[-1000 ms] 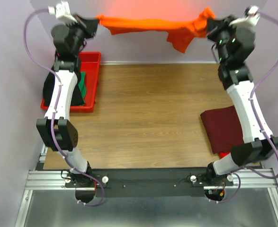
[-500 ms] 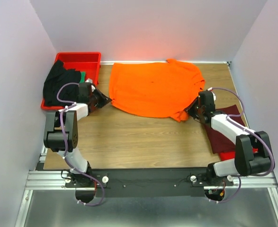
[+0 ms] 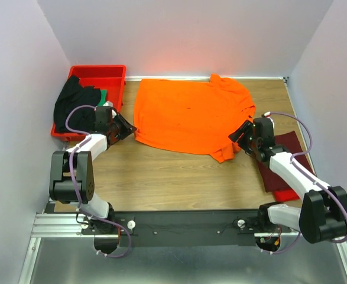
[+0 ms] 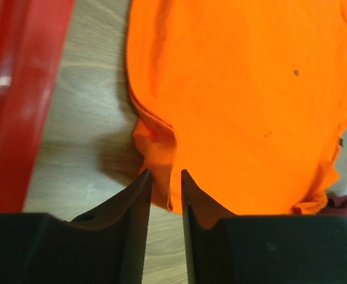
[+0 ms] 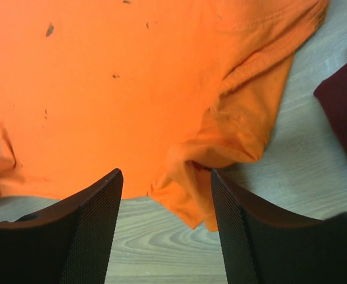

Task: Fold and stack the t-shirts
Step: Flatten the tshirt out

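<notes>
Wooden table (image 3: 179,171), lilac walls: the orange t-shirt (image 3: 191,115) lies spread flat, ready for folding. Left jaws stand narrowly parted, right jaws wide, both empty, each with a rumpled hem corner just ahead of its tips.

you've got a left arm (image 3: 90,144) and a right arm (image 3: 289,168) of the same build: white shells between chunky black joints, with a lilac cable (image 3: 71,168) looping along each down to the black bar (image 3: 185,228) on the silver rail (image 3: 58,223). the left tool (image 4: 165,173) has black fingers (image 4: 132,236) with finely ribbed inner edges. the right tool (image 5: 165,173) has black fingers with cross-hatched faces.
</notes>
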`<state>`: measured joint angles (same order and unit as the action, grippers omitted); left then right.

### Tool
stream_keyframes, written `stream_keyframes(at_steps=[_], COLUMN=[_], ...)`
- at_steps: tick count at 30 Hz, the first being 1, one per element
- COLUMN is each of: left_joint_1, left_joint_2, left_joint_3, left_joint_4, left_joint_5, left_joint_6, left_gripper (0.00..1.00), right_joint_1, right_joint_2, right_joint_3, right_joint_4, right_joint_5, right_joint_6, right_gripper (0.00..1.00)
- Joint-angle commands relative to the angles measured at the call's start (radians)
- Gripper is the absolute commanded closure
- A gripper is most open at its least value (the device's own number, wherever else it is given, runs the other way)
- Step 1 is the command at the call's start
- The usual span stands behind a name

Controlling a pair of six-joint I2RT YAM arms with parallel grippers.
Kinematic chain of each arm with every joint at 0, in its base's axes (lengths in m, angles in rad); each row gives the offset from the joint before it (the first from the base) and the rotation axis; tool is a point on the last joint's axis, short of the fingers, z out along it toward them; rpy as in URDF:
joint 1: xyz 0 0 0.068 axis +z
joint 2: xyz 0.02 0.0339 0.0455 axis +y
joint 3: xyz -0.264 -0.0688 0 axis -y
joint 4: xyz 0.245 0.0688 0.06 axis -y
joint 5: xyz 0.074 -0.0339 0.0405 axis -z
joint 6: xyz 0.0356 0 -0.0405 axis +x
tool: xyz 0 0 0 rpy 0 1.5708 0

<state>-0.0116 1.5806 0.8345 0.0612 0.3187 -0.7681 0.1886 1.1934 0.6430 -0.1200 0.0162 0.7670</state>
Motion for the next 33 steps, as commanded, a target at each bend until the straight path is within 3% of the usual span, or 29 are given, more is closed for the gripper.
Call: stream_keyframes(at_steps=[1, 9, 14, 20, 26, 33], left_joint_1=[-0.001, -0.007, -0.07, -0.139, -0.166, -0.168], left_joint_2=[-0.051, -0.082, -0.07, -0.05, -0.028, -0.011], left_joint_3=[-0.002, 0.014, 0.017, 0.025, 0.023, 0.009], left_joint_4=[-0.116, -0.238, -0.267, -0.307, -0.317, -0.31], left_joint_5=[-0.138, -0.31, -0.409, -0.504, -0.546, -0.524], left_joint_6=[0.053, 0.084, 0.096, 0.053, 0.039, 0.023], left_gripper=[0.68, 0.69, 0.69, 0.64, 0.57, 0.57], right_joint_1=[-0.001, 0.02, 0.057, 0.14, 0.169, 0.164], right_joint_2=[0.038, 0.074, 0.095, 0.158, 0.199, 0.222], right_joint_3=[0.049, 0.083, 0.122, 0.201, 0.219, 0.198], right_joint_4=[-0.066, -0.079, -0.095, -0.156, -0.196, -0.208], right_joint_5=[0.059, 0.094, 0.114, 0.241, 0.333, 0.392], right_joint_6=[-0.04, -0.081, -0.104, -0.153, -0.169, -0.088], right_gripper=[0.33, 0.34, 0.34, 0.34, 0.34, 0.33])
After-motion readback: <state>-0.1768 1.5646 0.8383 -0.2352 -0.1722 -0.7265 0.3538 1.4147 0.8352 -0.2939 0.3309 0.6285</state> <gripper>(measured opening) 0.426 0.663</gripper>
